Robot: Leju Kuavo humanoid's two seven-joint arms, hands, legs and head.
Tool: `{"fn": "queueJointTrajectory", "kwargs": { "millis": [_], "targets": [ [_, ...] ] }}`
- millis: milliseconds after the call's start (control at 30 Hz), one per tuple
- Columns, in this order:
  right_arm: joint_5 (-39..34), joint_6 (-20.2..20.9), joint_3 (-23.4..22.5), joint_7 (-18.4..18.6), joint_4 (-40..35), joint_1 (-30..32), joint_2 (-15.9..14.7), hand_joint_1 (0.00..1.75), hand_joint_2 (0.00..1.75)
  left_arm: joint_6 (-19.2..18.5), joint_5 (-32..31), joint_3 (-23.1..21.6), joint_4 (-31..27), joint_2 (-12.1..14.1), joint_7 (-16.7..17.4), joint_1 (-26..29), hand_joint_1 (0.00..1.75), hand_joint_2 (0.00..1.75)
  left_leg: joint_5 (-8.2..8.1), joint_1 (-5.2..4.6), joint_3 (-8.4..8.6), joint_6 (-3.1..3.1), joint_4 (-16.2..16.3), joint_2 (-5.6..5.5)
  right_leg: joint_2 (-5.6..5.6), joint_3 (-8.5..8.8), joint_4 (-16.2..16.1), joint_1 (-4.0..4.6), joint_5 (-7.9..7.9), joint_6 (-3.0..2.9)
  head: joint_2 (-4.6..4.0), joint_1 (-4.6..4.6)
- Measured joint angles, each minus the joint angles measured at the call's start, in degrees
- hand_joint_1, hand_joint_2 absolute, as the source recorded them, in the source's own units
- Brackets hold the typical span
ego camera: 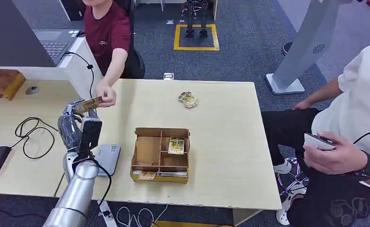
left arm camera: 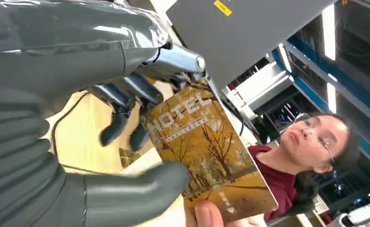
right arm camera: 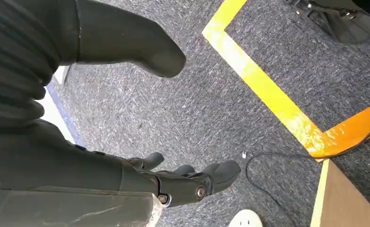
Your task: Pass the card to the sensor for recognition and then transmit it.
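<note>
In the upper left, the left hand holds the card; a person's hand grips it too. The right hand hangs loose, fingers apart.

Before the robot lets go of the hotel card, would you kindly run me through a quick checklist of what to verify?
1. Left hand holds the hotel card: ok.
2. Person's hand touches the card's far end: ok.
3. Person's grip firm enough to take it: cannot tell.
4. Card already read by the grey sensor: cannot tell.
5. Right hand hangs open over the floor, out of the way: ok.
6. Cardboard tray stands apart from the handover: ok.
</note>
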Motion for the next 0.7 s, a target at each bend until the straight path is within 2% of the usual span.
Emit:
{"fn": "queueJointTrajectory", "kwargs": {
  "millis": [167, 233, 333, 400, 533, 700],
  "targets": [
    [0.31, -0.04, 0.00, 0.00, 0.00, 0.03, 0.00, 0.00, 1.75, -2.73, 1.53, -0.22, 0.09, -0.02, 1.42, 0.01, 0.00, 1.75, 0.00, 0.00, -0.01, 0.00, 0.00, 0.00, 0.00, -0.03, 0.00, 0.00, 0.00, 0.00, 0.00, 0.00],
    [0.11, -0.20, 0.00, 0.00, 0.00, 0.07, 0.00, 0.00, 1.75, -4.33, 1.81, -0.57, 0.13, -0.02, 3.02, 0.06, 0.00, 1.75, 0.00, 0.00, -0.02, 0.00, 0.00, 0.00, 0.00, -0.03, 0.00, 0.00, 0.00, 0.00, 0.00, -0.02],
    [-0.46, -0.42, -0.07, 0.00, 0.00, 0.24, 0.00, 0.00, 1.75, -6.38, 1.29, -1.49, -0.44, 0.09, 3.89, 0.91, 0.00, 1.75, 0.00, 0.00, -0.04, 0.00, 0.00, 0.00, 0.00, -0.03, 0.00, 0.00, 0.00, 0.00, 0.00, 0.00],
    [-0.42, -0.46, -0.22, -0.11, 0.02, 0.41, 0.00, 0.00, 1.75, -6.45, -0.73, -2.58, -1.77, 0.66, 4.07, 2.24, 0.00, 1.75, 0.00, 0.00, -0.06, 0.00, 0.00, 0.00, 0.02, -0.03, 0.00, 0.00, 0.00, 0.00, 0.00, 0.02],
    [-0.83, -0.53, -0.85, -0.57, 0.02, 0.64, 0.00, 0.00, 1.75, -7.73, -5.26, -5.28, -5.67, 3.34, 2.80, 6.48, 0.00, 1.75, -0.02, 0.00, -0.08, -0.01, 0.00, 0.07, 0.14, -0.11, 0.00, 0.00, -0.01, 0.00, -0.02, 0.00],
    [-1.36, -0.50, -2.01, -0.59, 0.02, 1.02, -0.02, 0.00, 1.75, -11.03, -7.28, -8.71, -11.73, 7.97, -1.46, 14.60, 0.00, 1.75, -0.03, 0.03, -0.14, -0.03, -0.01, 0.18, 0.24, -0.24, 0.01, 0.00, -0.02, -0.01, 0.00, 0.00]
  ]
}}
